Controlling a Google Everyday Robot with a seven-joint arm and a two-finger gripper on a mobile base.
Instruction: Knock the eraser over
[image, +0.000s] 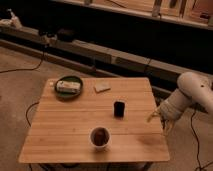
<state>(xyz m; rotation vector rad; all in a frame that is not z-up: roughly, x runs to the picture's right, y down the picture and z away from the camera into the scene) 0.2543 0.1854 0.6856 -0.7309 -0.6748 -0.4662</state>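
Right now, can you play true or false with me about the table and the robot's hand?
1. The dark eraser stands upright near the middle of the table. True.
2. The robot's hand is touching the eraser. False: the hand is at the table's right edge, apart from the eraser.
3. The white cup sits closer to the front edge of the table than the eraser does. True.
4. The green plate is empty. False: a pale block lies on it.
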